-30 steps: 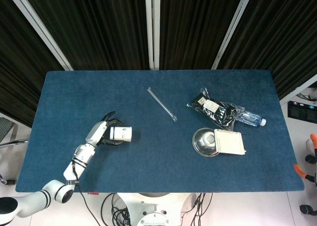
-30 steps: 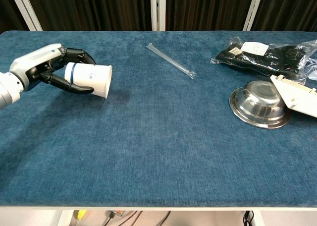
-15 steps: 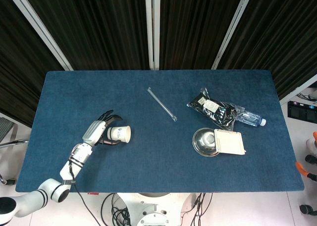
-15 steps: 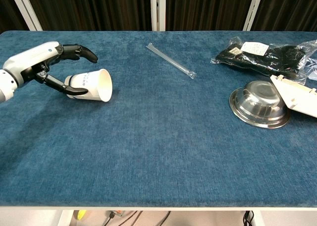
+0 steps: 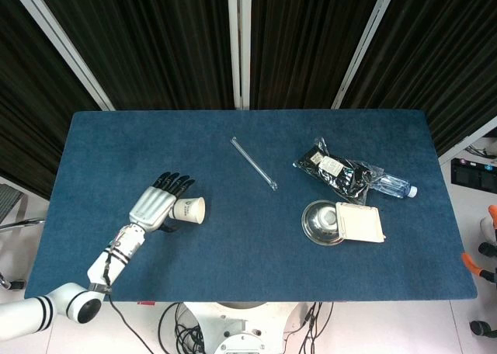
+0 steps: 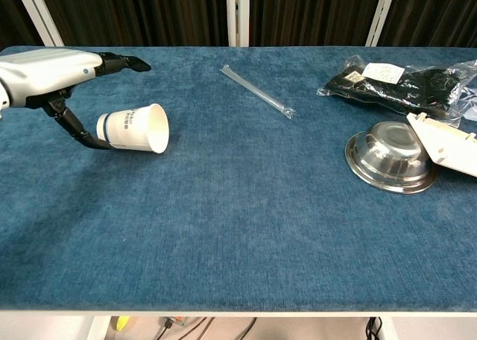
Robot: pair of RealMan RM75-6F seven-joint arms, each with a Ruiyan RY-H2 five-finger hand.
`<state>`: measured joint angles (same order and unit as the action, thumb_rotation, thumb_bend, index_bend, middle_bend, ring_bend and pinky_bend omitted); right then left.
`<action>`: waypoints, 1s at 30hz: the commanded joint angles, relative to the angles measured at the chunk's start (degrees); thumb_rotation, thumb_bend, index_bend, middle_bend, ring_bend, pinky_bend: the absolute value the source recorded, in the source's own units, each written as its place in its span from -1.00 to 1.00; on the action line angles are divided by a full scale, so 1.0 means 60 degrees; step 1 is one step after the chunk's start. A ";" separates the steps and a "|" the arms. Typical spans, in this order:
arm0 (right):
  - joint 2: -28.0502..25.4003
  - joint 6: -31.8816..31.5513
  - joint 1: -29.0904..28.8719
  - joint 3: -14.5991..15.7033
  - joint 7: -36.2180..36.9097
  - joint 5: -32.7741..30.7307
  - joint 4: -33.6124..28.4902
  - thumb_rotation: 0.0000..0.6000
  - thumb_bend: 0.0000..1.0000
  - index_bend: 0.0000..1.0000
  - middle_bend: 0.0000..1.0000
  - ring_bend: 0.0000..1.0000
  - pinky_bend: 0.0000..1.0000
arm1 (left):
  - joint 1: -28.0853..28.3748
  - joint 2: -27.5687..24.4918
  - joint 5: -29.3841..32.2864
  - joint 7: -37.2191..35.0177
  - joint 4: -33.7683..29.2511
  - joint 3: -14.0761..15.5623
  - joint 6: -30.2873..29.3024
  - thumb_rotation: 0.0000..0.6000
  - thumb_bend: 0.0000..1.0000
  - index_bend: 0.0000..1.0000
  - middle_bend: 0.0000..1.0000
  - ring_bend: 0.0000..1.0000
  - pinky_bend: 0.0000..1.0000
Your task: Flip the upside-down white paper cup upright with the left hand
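The white paper cup (image 5: 189, 209) (image 6: 134, 128) with a blue band lies on its side on the blue table, at the left, its open mouth facing right. My left hand (image 5: 155, 206) (image 6: 56, 71) is just left of it, fingers stretched out flat above the cup's base. The thumb (image 6: 78, 133) curves down beside the cup's bottom end; I cannot tell whether it touches. Nothing is gripped. The right hand shows in neither view.
A clear thin tube (image 5: 253, 163) (image 6: 257, 91) lies at the table's middle back. At the right are a black plastic bag (image 5: 334, 169) (image 6: 395, 83), a water bottle (image 5: 392, 186), an upturned steel bowl (image 5: 320, 222) (image 6: 387, 157) and a white lid (image 5: 359, 222) (image 6: 447, 146).
The left hand held the cup sideways above the table a second ago. It has since spread its fingers and let go, and the cup now rests on its side.
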<state>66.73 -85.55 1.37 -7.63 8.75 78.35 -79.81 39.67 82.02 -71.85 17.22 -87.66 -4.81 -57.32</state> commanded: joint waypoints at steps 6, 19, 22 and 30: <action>-0.0062 -0.0014 0.0002 -0.0061 0.0037 -0.0077 -0.0051 1.00 -0.72 -1.00 -1.00 -1.00 -1.00 | 0.1853 0.0120 0.6300 0.6532 -0.3173 -0.0392 -0.0768 1.00 -0.79 -0.94 -0.91 -1.00 -0.97; -0.0033 0.0327 -0.0070 -0.0026 0.0099 -0.0244 0.0159 1.00 -0.72 -1.00 -1.00 -1.00 -1.00 | 0.2960 0.1305 0.7792 0.7737 -0.2849 -0.0487 -0.1882 1.00 -0.79 -0.94 -0.89 -1.00 -0.85; -0.0028 0.0399 -0.0071 -0.0031 0.0160 -0.0309 0.0223 1.00 -0.72 -1.00 -1.00 -1.00 -1.00 | 0.3015 0.1447 0.7681 0.7659 -0.2628 -0.0484 -0.2028 1.00 -0.79 -0.91 -0.84 -1.00 -0.81; -0.0001 0.0565 -0.0095 0.0020 0.0209 -0.0341 0.0310 1.00 -0.72 -1.00 -1.00 -1.00 -1.00 | 0.3048 0.1752 0.7870 0.7527 -0.2180 -0.0556 -0.2301 1.00 -0.78 -0.67 -0.63 -1.00 -0.75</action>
<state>66.71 -82.21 0.83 -7.53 10.00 76.34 -77.97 57.99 92.35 -24.84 62.61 -100.87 -7.95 -71.15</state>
